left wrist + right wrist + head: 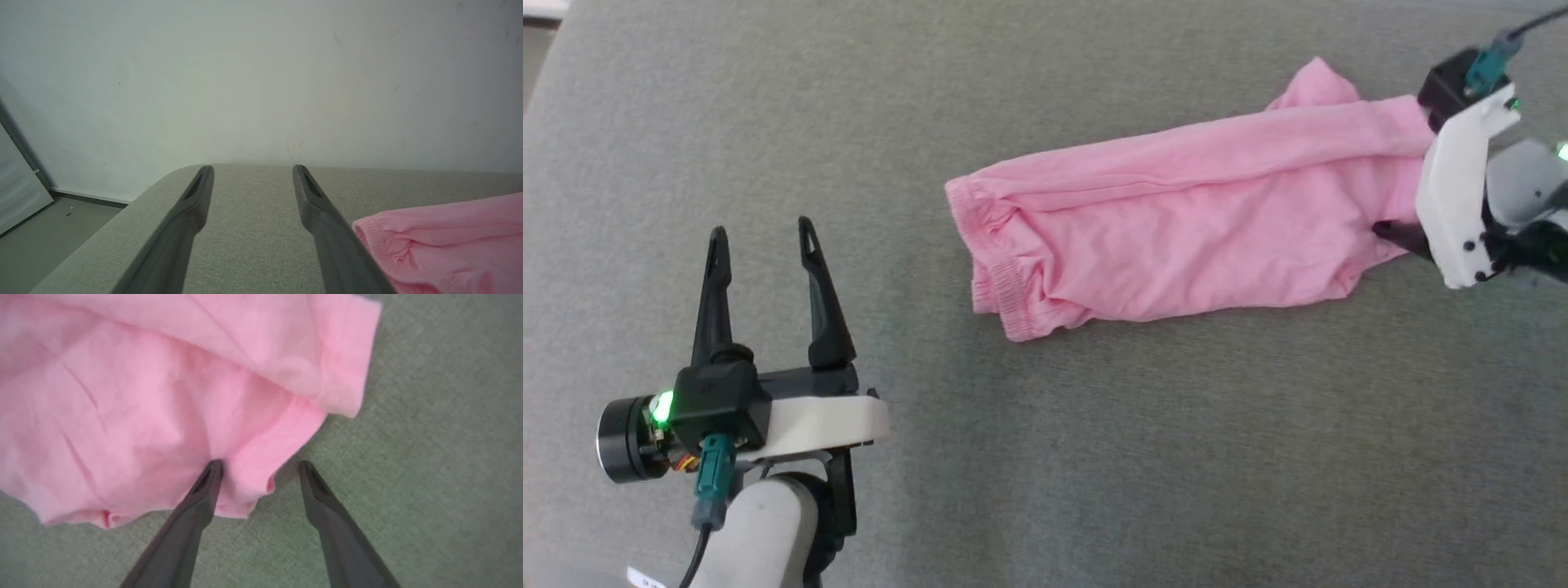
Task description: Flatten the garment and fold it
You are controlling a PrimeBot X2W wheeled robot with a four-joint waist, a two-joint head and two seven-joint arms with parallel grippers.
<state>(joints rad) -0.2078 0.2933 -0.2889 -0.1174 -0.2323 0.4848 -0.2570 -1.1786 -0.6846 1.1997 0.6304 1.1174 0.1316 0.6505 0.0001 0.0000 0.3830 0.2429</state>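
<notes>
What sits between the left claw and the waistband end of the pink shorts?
The stretch is bare: in the head view, plain grey upholstery runs from the open left claw to the pink shorts.

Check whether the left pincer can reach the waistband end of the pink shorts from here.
Probably yes: the open left pincer sits apart from the light-pink thin fabric shorts, with bare grey fabric surface between it and their gathered waistband.

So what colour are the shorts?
Light pink, plain; the shorts show best in the head view.
</notes>
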